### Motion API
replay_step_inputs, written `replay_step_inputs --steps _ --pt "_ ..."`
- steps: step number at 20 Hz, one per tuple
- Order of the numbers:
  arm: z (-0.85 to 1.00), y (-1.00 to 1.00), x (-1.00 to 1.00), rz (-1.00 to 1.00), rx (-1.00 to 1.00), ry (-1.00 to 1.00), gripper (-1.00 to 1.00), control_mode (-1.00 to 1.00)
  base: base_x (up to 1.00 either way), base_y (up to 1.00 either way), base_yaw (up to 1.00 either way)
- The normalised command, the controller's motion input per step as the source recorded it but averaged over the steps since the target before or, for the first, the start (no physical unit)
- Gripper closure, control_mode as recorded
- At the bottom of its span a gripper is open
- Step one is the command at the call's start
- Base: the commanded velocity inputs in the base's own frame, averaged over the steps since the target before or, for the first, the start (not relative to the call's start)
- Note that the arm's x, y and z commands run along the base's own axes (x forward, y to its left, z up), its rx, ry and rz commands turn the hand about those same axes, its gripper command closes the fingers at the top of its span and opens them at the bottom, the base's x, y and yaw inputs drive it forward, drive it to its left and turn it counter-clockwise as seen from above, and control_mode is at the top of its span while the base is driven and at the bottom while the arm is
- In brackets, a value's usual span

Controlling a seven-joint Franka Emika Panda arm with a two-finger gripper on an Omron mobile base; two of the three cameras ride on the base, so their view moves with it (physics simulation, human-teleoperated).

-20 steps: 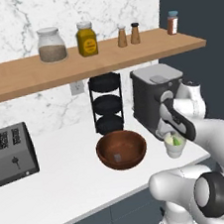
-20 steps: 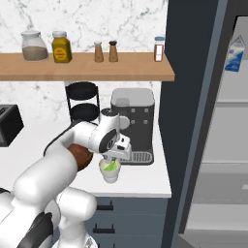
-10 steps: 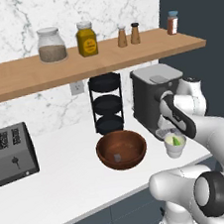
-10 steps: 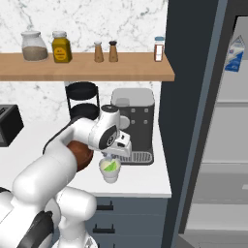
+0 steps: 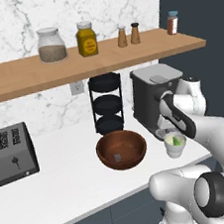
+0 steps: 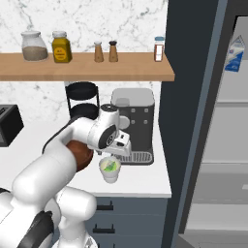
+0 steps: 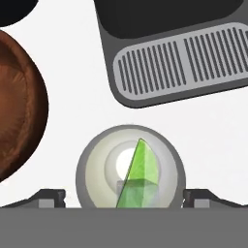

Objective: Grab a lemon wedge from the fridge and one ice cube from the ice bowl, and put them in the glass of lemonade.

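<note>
The glass of lemonade [image 5: 175, 146] [image 6: 110, 170] [image 7: 88, 164] stands on the white counter in front of the coffee machine. A green-yellow lemon wedge [image 7: 140, 164] [image 5: 173, 140] [image 6: 112, 165] sits in it, with a pale translucent ice cube [image 7: 141, 192] at its lower end. My gripper [image 5: 168, 132] [image 6: 114, 156] [image 7: 125, 197] hangs just above the glass, open, its fingertips [image 7: 48, 196] spread to either side of the rim and holding nothing. Left of the glass is the brown ice bowl [image 5: 132, 149] [image 6: 80, 152] [image 7: 19, 111], with an ice cube [image 5: 118, 157] inside. The fridge [image 6: 193, 121] stands open on the right.
The coffee machine [image 5: 149, 96] [image 6: 135, 116], with its drip tray [image 7: 184, 63], stands close behind the glass. A black three-tier rack [image 5: 107, 104] and a toaster [image 5: 9, 152] stand further left. A wooden shelf [image 5: 102, 60] with jars hangs overhead. A milk carton [image 6: 234, 48] sits in the fridge.
The jaws are still open above the glass. The arm has hardly moved.
</note>
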Motion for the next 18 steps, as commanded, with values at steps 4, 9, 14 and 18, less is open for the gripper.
replay_step_inputs --steps 4,9,14,18 --pt "0.49 0.12 -0.16 0.0 -0.01 0.0 -1.0 -1.0 0.0 0.0 0.0" --pt "0.64 0.23 -0.52 0.0 -0.01 0.0 -1.0 -1.0 0.0 0.0 0.0" --pt "0.16 0.14 -0.76 0.01 0.0 0.0 -1.0 -1.0 0.0 0.0 0.0" --pt "0.0 0.25 -0.77 0.03 0.0 -0.03 -1.0 -1.0 0.0 0.0 0.0"
